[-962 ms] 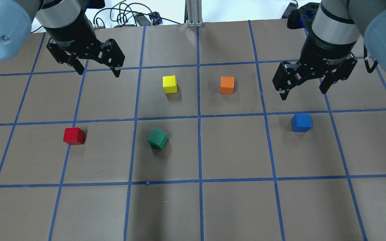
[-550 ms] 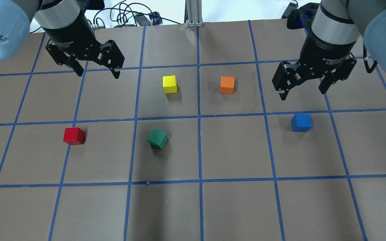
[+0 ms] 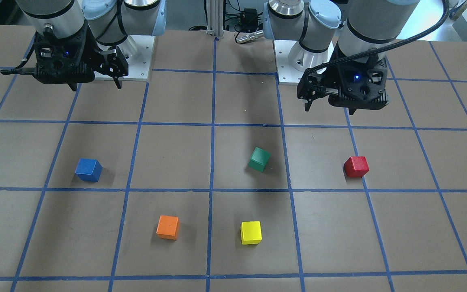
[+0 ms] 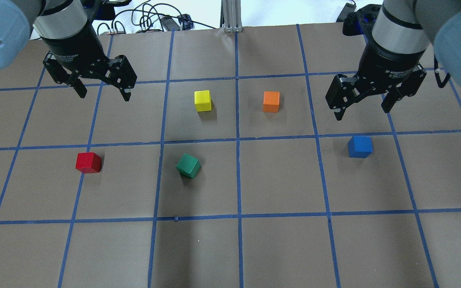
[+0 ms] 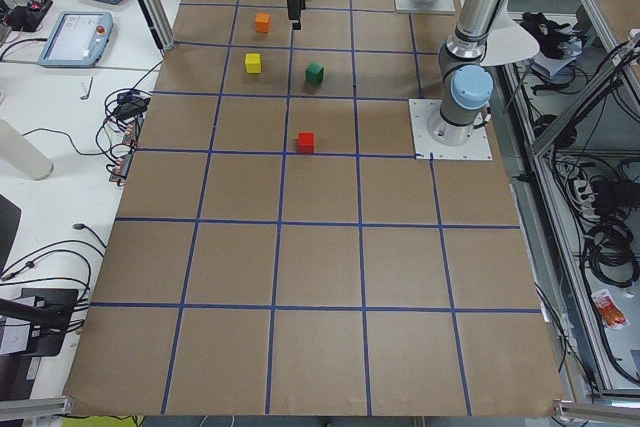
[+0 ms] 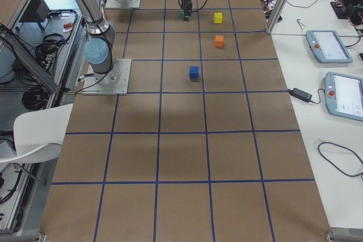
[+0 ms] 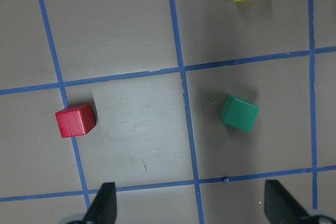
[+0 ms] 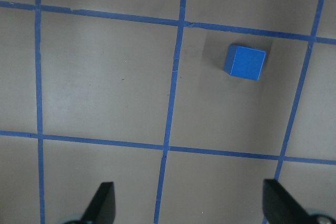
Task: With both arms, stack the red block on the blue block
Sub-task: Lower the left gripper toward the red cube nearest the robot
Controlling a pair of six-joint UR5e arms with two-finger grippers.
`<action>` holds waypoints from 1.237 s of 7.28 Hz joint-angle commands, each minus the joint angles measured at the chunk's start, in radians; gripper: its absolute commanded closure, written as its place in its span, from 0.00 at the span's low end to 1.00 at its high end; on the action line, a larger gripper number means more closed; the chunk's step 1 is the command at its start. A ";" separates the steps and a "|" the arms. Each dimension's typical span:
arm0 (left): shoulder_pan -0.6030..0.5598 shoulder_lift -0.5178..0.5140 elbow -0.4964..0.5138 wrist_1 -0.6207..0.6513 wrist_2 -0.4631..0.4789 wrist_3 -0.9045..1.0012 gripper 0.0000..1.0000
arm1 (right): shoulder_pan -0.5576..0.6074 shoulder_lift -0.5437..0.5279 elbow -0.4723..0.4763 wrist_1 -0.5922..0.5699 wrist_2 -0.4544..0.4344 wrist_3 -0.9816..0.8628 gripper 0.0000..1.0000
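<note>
The red block (image 4: 88, 162) sits on the brown table at the robot's left and also shows in the left wrist view (image 7: 75, 120). The blue block (image 4: 360, 146) sits at the robot's right and shows in the right wrist view (image 8: 245, 62). My left gripper (image 4: 104, 95) hangs open and empty high above the table, apart from the red block. My right gripper (image 4: 361, 113) hangs open and empty high above the table near the blue block, not touching it.
A green cube (image 4: 188, 165), tilted to the grid, lies between the two blocks. A yellow cube (image 4: 203, 100) and an orange cube (image 4: 271, 101) sit further out in the middle. Blue tape lines mark the table in squares.
My left gripper has moved left and slightly down in the overhead view, nearer to the red block's side. The right gripper and all cubes have stayed put.
</note>
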 commanded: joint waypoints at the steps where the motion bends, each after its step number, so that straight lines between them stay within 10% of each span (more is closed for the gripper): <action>1: 0.119 -0.021 -0.067 0.034 -0.017 0.029 0.00 | 0.000 -0.003 0.000 0.000 0.003 0.000 0.00; 9: 0.417 -0.139 -0.528 0.706 -0.028 0.262 0.00 | 0.000 0.000 0.002 0.003 -0.002 -0.002 0.00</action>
